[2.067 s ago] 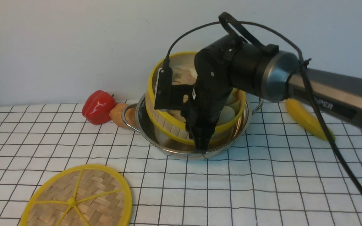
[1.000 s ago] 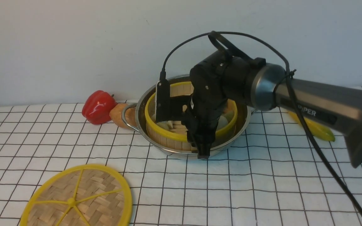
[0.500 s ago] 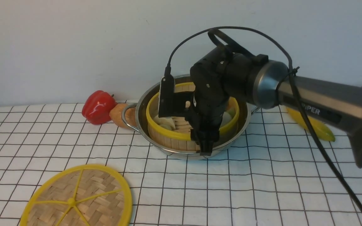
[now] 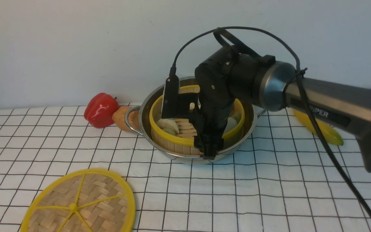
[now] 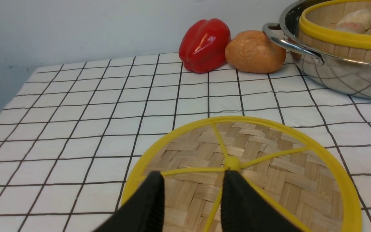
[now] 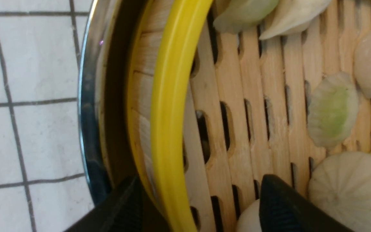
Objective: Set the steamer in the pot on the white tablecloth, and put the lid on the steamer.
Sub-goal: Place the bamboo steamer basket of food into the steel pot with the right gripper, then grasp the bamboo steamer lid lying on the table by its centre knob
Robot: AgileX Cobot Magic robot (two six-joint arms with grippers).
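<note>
While steamer [image 4: 172, 139] sits in pot [image 4: 237, 146] mid-frame, your right gripper [image 6: 198, 183] straddles its rim, spread wide, gripping nothing; left gripper [image 5: 192, 180] hangs part-open, empty, over lid [image 4: 101, 196], lower left.

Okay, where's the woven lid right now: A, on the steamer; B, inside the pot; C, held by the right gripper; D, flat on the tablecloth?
D: the lid lies flat on the white tablecloth, by the left gripper, while the steamer sits uncovered in the pot.

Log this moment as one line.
steamer: in pot | lid: on tablecloth | right gripper: open, straddling steamer rim | left gripper: open, aimed at lid
</note>
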